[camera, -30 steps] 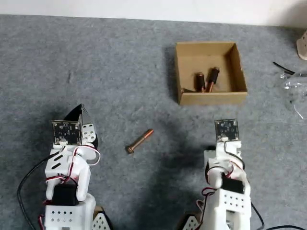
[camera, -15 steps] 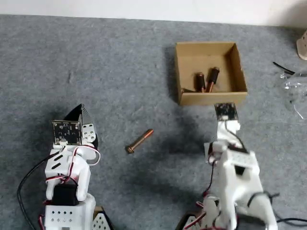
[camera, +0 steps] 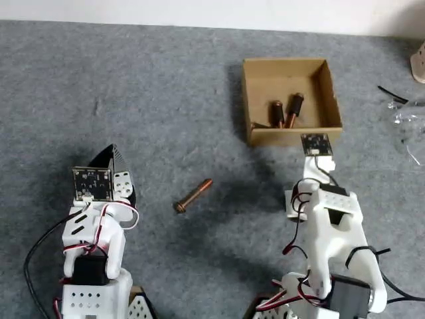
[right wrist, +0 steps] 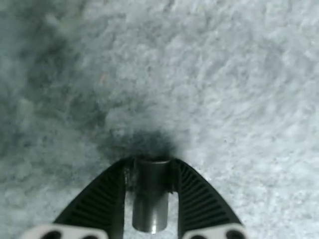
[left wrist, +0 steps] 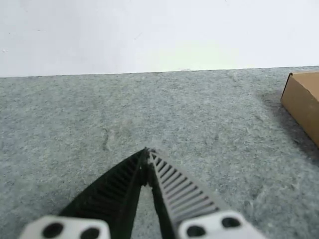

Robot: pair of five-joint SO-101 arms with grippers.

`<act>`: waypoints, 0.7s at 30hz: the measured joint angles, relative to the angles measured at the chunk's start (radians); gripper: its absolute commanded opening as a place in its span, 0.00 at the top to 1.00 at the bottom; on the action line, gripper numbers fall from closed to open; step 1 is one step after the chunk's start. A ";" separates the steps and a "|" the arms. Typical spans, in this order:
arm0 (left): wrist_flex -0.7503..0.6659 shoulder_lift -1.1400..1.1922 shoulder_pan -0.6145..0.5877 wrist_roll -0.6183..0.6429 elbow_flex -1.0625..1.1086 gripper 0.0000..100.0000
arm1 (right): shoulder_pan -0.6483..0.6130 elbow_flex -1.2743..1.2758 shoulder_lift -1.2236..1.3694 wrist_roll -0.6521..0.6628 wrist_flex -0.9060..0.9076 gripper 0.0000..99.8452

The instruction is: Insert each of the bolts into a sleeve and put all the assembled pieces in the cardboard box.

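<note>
Your left tool (left wrist: pixel 148 152) sits at the near left of the grey surface (camera: pixel 166 86), low over it and pointing toward the far edge. Its two ribbed fingers (left wrist: pixel 174 184) are pressed together at the tips with nothing between them. To its right, well apart from it, one bare copper bolt (camera: pixel 193 195) lies flat on the surface. It runs diagonally, with its head at the near-left end and its shank toward the far right. Farther right and farther off stands the open box (camera: pixel 292 137). Two copper-coloured assembled pieces (camera: pixel 286 113) lie side by side on its floor, close to its near wall. Just on the near side of that wall your right arm (camera: pixel 329 226) stretches out from the near edge, its wrist bent so that your right tool (right wrist: pixel 149 162) points down at the surface. That tool is pinching a dark metal sleeve (right wrist: pixel 150 199), which stands lengthwise between the two fingers with its open end toward the surface and a dark shadow just under it. You cannot tell from the right wrist view whether the sleeve's end touches the surface. The bolt lies well to the left of this tool. At the far right edge lie a clear plastic item and some thin cables (camera: pixel 404 113), apart from the box.
</note>
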 measured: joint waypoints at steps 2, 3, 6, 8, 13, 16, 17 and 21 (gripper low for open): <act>0.000 0.000 0.000 0.000 0.000 0.99 | 0.000 0.003 -0.025 -0.003 0.000 1.00; 0.000 0.000 0.000 0.000 0.000 0.99 | 0.000 0.011 -0.043 -0.003 0.000 1.00; 0.000 0.000 0.000 0.000 0.000 0.99 | 0.002 0.057 -0.117 -0.005 -0.005 1.00; 0.000 0.000 0.000 0.000 0.000 0.99 | 0.002 0.114 -0.180 -0.005 -0.034 1.00; 0.000 0.000 0.000 0.000 0.000 0.99 | -0.003 0.262 -0.367 0.018 -0.089 1.00; 0.000 0.000 0.000 0.000 0.000 0.99 | -0.043 0.348 -0.491 0.031 -0.107 1.00; 0.000 0.000 0.000 0.000 0.000 0.99 | -0.048 0.373 -0.532 0.031 -0.110 1.00; 0.000 0.000 0.000 0.000 0.000 0.99 | -0.052 0.463 -0.707 0.037 -0.112 1.00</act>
